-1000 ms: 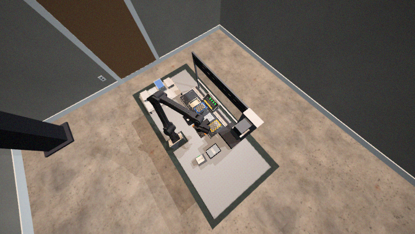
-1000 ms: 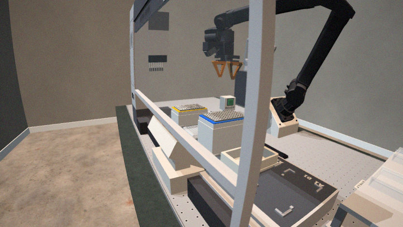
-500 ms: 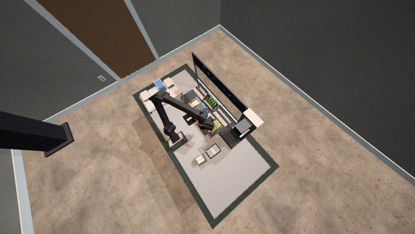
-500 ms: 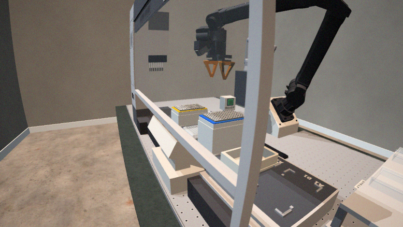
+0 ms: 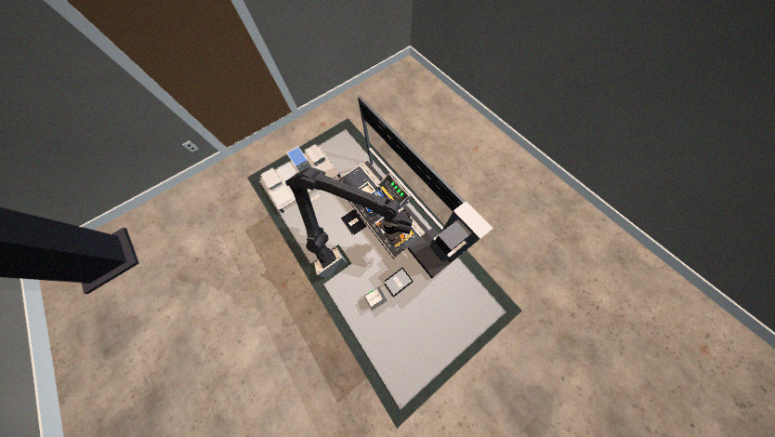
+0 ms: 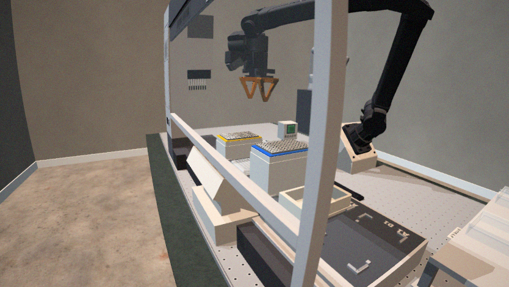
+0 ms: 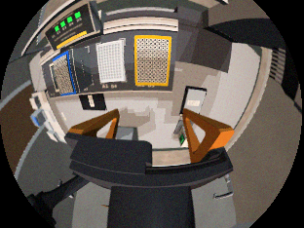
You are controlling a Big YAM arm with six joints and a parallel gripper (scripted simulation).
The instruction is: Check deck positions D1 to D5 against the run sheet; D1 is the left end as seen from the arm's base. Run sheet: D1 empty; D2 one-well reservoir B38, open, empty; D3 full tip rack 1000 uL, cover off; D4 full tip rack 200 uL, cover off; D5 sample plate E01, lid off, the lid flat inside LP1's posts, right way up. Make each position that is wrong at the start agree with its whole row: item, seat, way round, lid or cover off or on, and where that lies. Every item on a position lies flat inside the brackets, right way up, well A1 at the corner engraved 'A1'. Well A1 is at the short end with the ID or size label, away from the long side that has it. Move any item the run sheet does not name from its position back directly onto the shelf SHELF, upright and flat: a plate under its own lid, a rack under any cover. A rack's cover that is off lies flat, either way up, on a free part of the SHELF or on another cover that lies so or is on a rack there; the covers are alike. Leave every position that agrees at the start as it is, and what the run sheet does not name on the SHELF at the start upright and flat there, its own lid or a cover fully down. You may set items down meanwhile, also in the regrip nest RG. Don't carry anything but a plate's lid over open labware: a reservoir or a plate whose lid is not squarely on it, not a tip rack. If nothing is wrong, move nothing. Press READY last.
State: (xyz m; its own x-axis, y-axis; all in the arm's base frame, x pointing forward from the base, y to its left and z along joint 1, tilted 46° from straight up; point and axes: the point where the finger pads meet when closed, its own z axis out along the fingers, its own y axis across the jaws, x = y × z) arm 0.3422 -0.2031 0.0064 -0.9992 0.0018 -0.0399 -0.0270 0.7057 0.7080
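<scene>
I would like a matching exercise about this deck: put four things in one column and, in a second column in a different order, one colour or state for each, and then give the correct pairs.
Column 1
1. taller tip rack
2. lower tip rack
3. gripper
4. reservoir

Column 2
a. yellow band under its top
b. open, holding nothing, above the deck
c. blue band under its top
d. open box, nothing visible inside

Pairs: 1-c, 2-a, 3-b, 4-d
</scene>
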